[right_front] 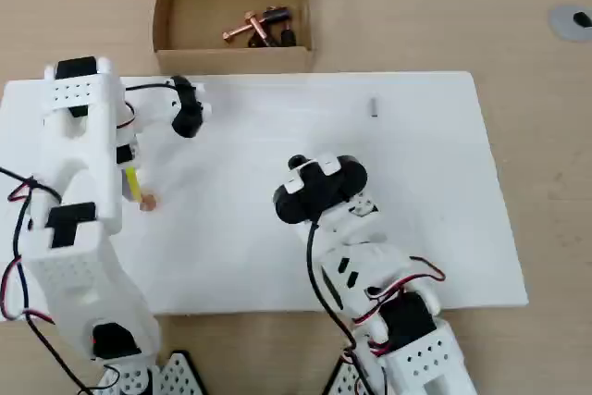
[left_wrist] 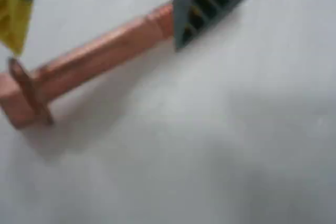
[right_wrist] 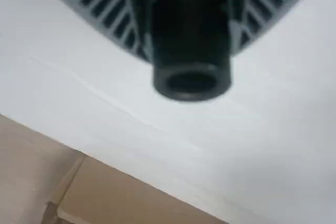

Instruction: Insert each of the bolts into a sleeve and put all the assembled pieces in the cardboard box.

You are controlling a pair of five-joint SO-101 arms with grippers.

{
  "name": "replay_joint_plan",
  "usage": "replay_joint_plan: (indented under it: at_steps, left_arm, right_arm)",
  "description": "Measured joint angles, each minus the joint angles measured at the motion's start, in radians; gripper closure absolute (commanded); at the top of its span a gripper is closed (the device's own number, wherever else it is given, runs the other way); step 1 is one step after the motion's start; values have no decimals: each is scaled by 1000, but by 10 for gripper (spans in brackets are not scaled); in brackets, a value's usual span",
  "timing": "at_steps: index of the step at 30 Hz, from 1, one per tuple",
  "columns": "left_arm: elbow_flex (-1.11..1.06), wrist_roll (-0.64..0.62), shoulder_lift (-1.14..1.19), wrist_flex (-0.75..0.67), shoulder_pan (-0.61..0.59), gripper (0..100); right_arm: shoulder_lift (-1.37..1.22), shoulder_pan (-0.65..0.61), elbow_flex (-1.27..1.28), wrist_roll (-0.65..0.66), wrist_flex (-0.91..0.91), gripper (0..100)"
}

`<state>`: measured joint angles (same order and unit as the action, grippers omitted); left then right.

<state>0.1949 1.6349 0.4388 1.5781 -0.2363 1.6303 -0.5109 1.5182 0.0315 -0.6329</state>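
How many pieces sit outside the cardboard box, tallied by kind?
Copper bolt: 1
Black sleeve: 1
Small grey piece, too small to identify: 1
Total: 3

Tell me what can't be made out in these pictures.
Far end of the bolt: left wrist view, behind a grey finger.
Number of pieces in the cardboard box: high view, too small and piled to count.
The dark speck on the white board: high view, too small to identify.
Rear of the sleeve: right wrist view, cut off by the picture's edge.
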Motion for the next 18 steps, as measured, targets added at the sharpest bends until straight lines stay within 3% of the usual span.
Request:
replay_joint_plan:
  at_steps: [18]
  left_arm:
    - [-43,-6,66,-17,3,801]
  right_arm:
    - [0,0,0,54,0,989]
